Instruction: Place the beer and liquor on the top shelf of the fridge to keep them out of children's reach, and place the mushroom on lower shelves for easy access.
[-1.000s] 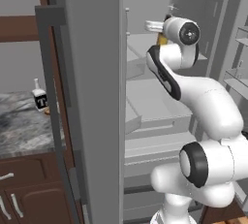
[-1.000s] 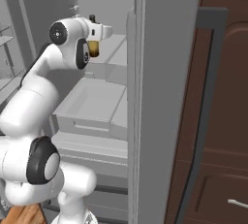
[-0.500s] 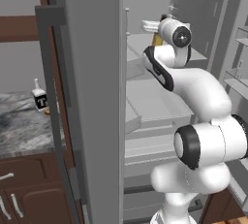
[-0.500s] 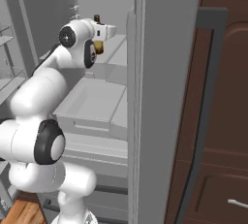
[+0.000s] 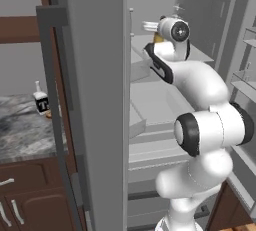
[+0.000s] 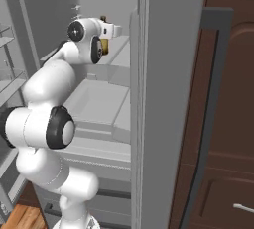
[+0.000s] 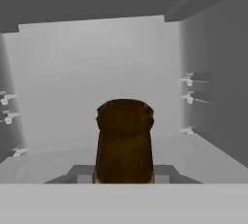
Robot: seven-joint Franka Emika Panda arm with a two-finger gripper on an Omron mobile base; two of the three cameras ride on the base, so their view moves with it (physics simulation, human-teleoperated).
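In the left base view, the liquor (image 5: 40,101) stood on the counter beside the open fridge (image 5: 95,100), its black label showing a white "T". In the right base view, the gripper (image 6: 105,38) reached over the top shelf (image 6: 119,57). In the hand view, it was clenched on the beer (image 7: 124,140), probably needing lowering and release next.

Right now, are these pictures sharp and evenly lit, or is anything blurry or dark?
Hand view: the beer looms dark and soft-edged, the fridge back wall glows pale, its ceiling shadowed. Left base view: flat light, the liquor label a coarse blur. Right base view: even light, no glare; the claw looks slightly soft.
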